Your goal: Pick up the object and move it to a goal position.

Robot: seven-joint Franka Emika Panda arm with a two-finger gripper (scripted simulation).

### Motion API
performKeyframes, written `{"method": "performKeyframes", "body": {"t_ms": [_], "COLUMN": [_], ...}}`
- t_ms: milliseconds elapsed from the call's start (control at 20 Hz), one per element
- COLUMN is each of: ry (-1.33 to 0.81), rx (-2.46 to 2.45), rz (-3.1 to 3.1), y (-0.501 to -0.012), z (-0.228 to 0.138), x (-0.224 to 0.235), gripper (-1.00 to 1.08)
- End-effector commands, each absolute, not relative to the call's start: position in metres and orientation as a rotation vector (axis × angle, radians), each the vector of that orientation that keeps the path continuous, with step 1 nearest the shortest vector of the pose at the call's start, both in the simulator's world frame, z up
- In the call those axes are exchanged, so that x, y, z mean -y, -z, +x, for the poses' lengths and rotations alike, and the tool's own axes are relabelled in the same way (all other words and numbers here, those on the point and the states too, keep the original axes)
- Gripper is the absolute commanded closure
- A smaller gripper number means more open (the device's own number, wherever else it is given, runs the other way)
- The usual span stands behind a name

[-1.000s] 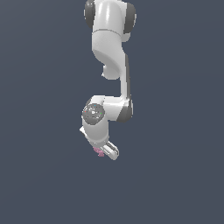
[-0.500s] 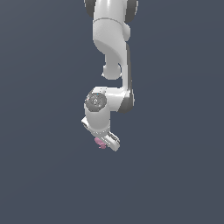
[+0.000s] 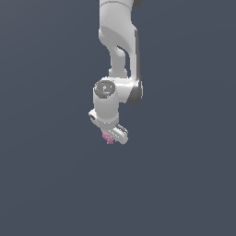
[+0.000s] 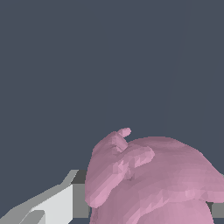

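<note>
Exterior view: the arm [image 3: 117,55] is travelling toward the exterior view's top compared with a second ago, and the hand [image 3: 113,135] is sitting clearly higher in the picture. The object [image 3: 108,137] is moving with it, which suggests the lift is done and the carry toward the goal is under way. No goal marker and no bench are showing; the background is a plain dark field.

Wrist view: the object [image 4: 148,179] is filling the lower part of the picture, pink and lumpy. One grey finger [image 4: 52,203] is lying just beside it. The hand is closed with its fingers wide apart around the object, holding it off any surface.
</note>
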State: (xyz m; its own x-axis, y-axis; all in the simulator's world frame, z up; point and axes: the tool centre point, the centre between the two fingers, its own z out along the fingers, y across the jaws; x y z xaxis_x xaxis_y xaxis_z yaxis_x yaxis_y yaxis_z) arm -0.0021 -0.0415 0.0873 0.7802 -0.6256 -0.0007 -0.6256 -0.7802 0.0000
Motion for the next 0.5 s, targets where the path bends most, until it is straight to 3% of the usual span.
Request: {"method": "performKeyframes", "body": {"t_ms": [0,450], "ry": [-0.001,-0.001], "rx": [-1.041,-1.041], "rz": [-2.963,-2.963], "y": [-0.094,-0.112], "z": [-0.016,-0.051], "x": [0.039,0.033], "gripper": [1.08,1.08]}}
